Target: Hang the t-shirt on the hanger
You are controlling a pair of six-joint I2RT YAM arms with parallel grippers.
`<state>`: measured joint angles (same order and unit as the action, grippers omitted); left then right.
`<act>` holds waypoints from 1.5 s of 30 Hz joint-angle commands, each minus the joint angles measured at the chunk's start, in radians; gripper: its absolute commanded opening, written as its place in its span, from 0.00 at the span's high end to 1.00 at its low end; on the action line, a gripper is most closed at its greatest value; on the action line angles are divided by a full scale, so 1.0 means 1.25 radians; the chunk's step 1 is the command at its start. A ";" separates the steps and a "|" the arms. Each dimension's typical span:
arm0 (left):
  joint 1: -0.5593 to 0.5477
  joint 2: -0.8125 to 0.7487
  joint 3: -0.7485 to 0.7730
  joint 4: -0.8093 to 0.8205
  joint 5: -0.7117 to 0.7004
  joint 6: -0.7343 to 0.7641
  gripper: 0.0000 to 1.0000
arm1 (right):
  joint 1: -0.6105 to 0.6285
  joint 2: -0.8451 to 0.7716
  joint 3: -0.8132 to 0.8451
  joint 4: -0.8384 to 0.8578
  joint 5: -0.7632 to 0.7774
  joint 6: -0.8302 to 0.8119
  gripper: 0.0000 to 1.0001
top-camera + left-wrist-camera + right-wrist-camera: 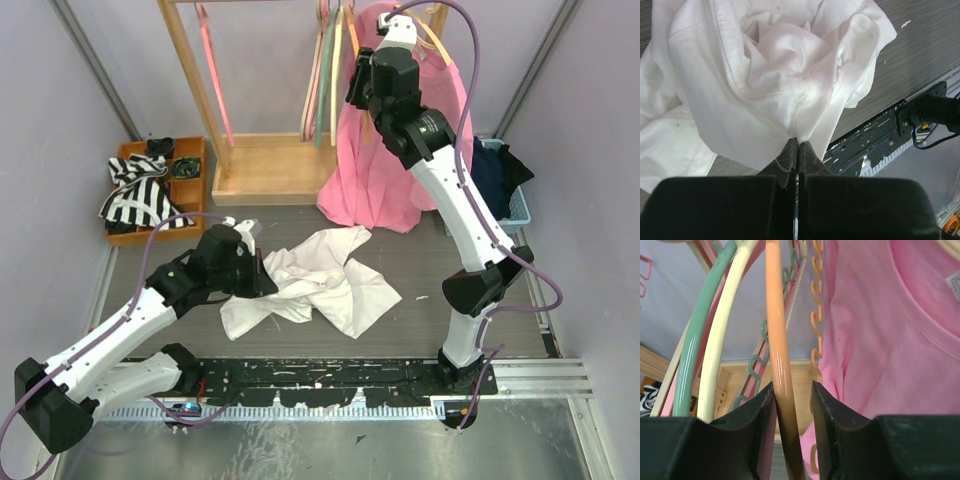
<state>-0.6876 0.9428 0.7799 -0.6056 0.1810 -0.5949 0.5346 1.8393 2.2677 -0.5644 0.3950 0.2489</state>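
One t-shirt (765, 90) — nipped by left pincer (798, 145), right pincer (792, 387) straddling hanger (776, 315)

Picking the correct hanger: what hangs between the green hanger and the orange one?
The cream hanger, clear in the right wrist view.

Right hand (792, 385): two dark fingers (760, 415) rising from the lower edge, set apart.
Orange hanger (777, 340): glossy bar running top to bottom between the fingers, against the left one, a gap to the right one.
Cream hanger (722, 350), green hanger (697, 340): curved, side by side, left of the orange.
Pink t-shirt (880, 340): hanging at right, white label at its collar.
Wooden base (740, 380): behind, low.
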 commanded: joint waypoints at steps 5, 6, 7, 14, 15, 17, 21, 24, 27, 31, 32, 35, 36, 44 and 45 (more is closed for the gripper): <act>0.013 -0.021 -0.012 0.004 0.006 0.015 1.00 | -0.001 -0.002 0.058 0.003 0.061 -0.018 0.81; 0.014 -0.021 -0.011 0.004 0.006 0.014 1.00 | -0.001 -0.001 0.063 0.001 0.061 -0.020 0.85; 0.014 -0.023 -0.010 0.003 0.006 0.014 1.00 | -0.001 -0.001 0.068 -0.001 0.061 -0.023 0.87; 0.016 -0.030 -0.008 -0.005 0.004 0.013 1.00 | -0.002 -0.013 0.106 -0.006 0.030 -0.051 0.99; 0.016 -0.031 -0.007 -0.006 0.001 0.012 1.00 | -0.002 -0.020 0.101 0.002 0.020 -0.057 0.99; 0.016 -0.033 -0.005 -0.009 -0.003 0.011 1.00 | -0.001 -0.036 0.096 0.011 0.015 -0.060 0.99; 0.016 -0.037 0.002 -0.015 -0.005 0.008 1.00 | -0.001 -0.065 0.086 0.031 -0.005 -0.070 0.99; 0.017 -0.042 0.006 -0.023 -0.012 0.008 1.00 | -0.001 -0.088 0.061 0.060 -0.039 -0.089 0.99; 0.017 -0.046 0.008 -0.031 -0.016 0.007 1.00 | -0.001 -0.099 0.056 0.070 -0.054 -0.095 0.99; 0.017 -0.052 0.009 -0.036 -0.022 0.005 1.00 | -0.002 -0.122 0.028 0.103 -0.066 -0.098 0.99; 0.016 -0.053 0.009 -0.037 -0.022 0.005 1.00 | -0.001 -0.123 0.028 0.104 -0.068 -0.095 0.99; 0.017 -0.057 0.014 -0.047 -0.026 0.005 1.00 | -0.001 -0.123 0.039 0.100 -0.062 -0.094 0.99; 0.017 -0.060 0.015 -0.050 -0.029 0.005 1.00 | -0.001 -0.124 0.044 0.094 -0.056 -0.093 0.99; 0.016 -0.055 0.016 -0.054 -0.030 0.004 1.00 | -0.001 -0.200 0.003 0.052 -0.024 -0.085 0.99; 0.016 -0.053 0.018 -0.053 -0.029 0.003 1.00 | -0.002 -0.213 -0.005 0.046 -0.022 -0.085 0.99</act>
<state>-0.6701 0.8795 0.7780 -0.6575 0.1471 -0.5922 0.5346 1.7054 2.2704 -0.5629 0.3382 0.1478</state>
